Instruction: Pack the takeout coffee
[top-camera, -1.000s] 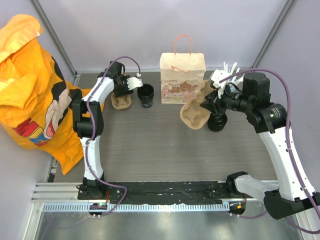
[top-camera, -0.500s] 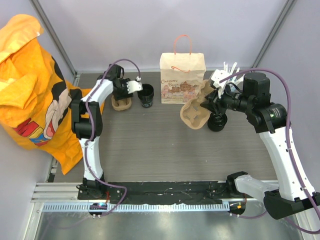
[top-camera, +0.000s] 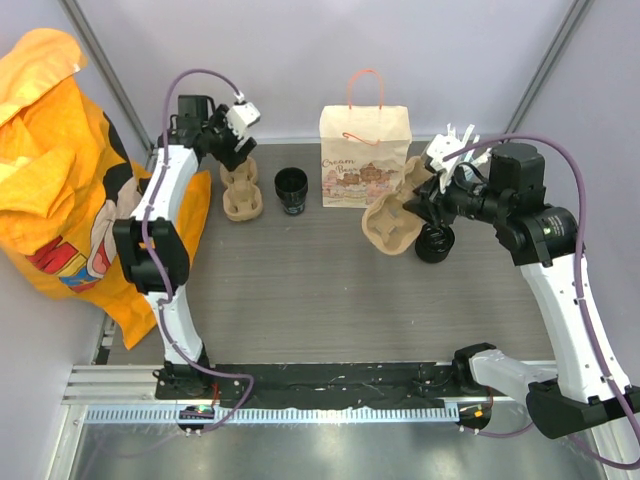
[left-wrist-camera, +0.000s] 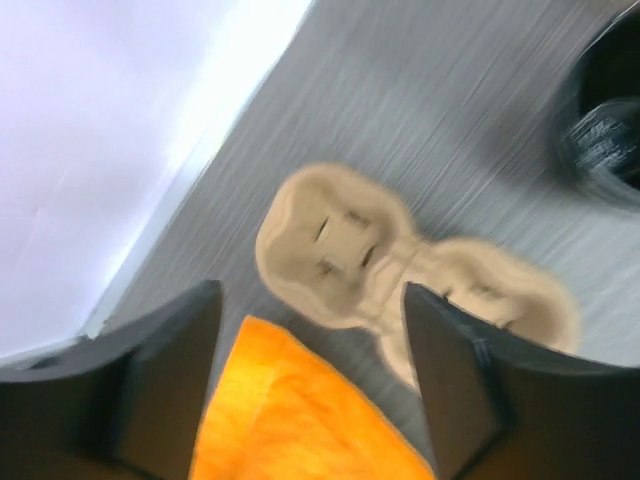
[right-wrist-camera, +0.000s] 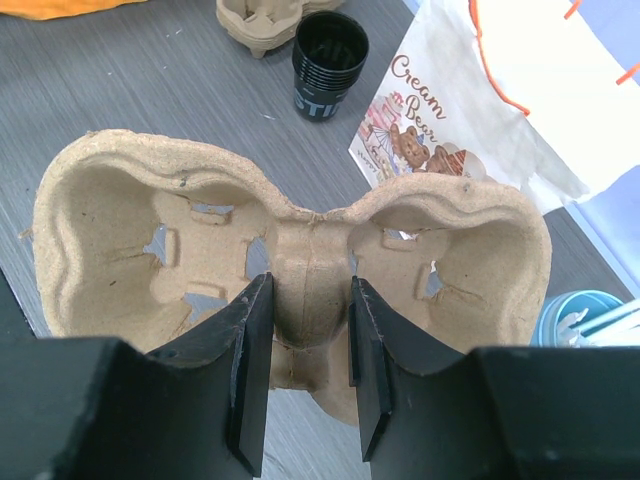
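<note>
A short stack of black lids stands at the right, partly hidden under my right arm. My right gripper (top-camera: 412, 205) (right-wrist-camera: 310, 335) is shut on the middle ridge of a brown pulp cup carrier (top-camera: 392, 224) (right-wrist-camera: 290, 240) and holds it tilted above the table. The paper bag (top-camera: 364, 155) (right-wrist-camera: 490, 90) stands upright at the back centre. My left gripper (top-camera: 228, 148) (left-wrist-camera: 310, 400) hangs open and holds nothing, raised at the back left over a second carrier (top-camera: 241, 192) (left-wrist-camera: 400, 270).
Open black cups (top-camera: 291, 190) (right-wrist-camera: 328, 65) (left-wrist-camera: 610, 120) stand left of the bag. A light-blue cup of white straws (top-camera: 455, 145) (right-wrist-camera: 575, 315) sits behind my right gripper. Orange cloth (top-camera: 70, 180) (left-wrist-camera: 300, 410) drapes over the left edge.
My left gripper has drawn away from the open black cups, risen toward the back left, and its jaws have widened. The right arm with its carrier has barely moved.
</note>
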